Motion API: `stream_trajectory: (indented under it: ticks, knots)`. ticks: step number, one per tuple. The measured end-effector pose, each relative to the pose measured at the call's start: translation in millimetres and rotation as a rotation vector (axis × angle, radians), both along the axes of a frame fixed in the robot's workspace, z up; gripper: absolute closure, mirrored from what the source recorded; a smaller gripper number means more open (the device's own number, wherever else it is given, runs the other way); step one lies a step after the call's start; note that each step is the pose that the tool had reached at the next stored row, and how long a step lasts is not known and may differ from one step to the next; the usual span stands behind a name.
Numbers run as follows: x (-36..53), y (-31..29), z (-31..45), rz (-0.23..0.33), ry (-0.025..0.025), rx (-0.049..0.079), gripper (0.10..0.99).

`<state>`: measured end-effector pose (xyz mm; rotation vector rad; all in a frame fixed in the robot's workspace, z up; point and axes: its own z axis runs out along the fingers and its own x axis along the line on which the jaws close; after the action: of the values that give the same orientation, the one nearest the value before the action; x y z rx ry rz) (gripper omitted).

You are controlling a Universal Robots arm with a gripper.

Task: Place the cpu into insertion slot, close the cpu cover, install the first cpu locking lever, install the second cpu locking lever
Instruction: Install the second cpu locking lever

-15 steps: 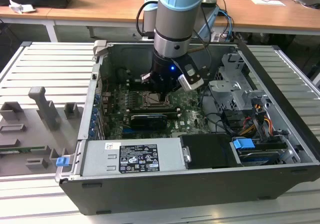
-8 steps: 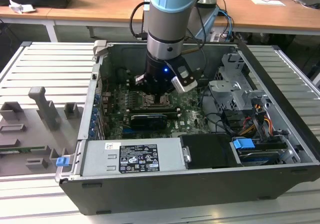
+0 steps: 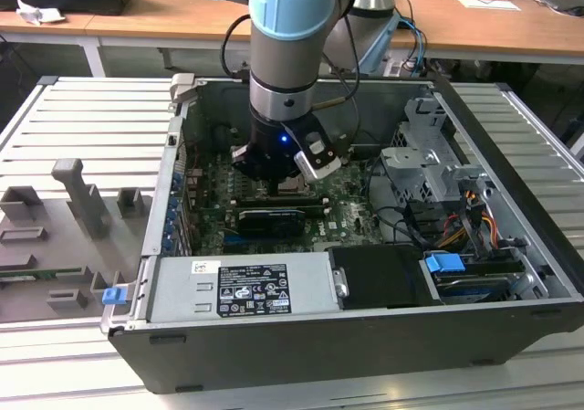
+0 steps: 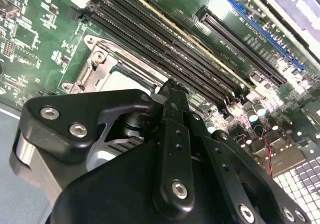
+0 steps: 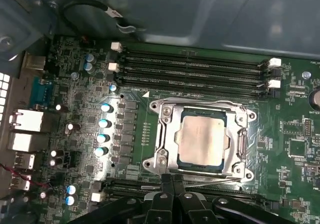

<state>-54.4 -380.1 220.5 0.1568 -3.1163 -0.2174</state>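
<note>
Looking down in the first wrist view, we see the cpu [image 5: 201, 141] lying flat inside the insertion slot [image 5: 173, 160], with the cpu cover [image 5: 239, 143] closed down around it as a silver frame on the green motherboard [image 5: 135, 129]. Our gripper [image 5: 173, 180] sits at the socket's edge with its 2 black fingers pressed together and nothing held between them — beside the long memory slots [image 5: 192, 69]. In the exterior view the arm [image 3: 290, 54] reaches down into the open computer case [image 3: 511, 200] — the gripper [image 3: 278, 180] low over the board.

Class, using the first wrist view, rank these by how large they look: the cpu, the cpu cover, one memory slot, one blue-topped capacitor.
1. memory slot, the longest
2. cpu cover
3. cpu, framed inside the cover
4. capacitor, by far the smallest
</note>
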Motion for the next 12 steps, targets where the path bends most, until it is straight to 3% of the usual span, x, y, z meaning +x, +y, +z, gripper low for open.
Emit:
stream_trajectory:
  ticks: [5, 12]
  knots:
    - [-3.6, -7.4, -0.5, 0.0, 0.0, 0.015, 0.98]
    - [-11.8, -9.3, -4.0, 0.0, -0.0001, 0.044, 0.98]
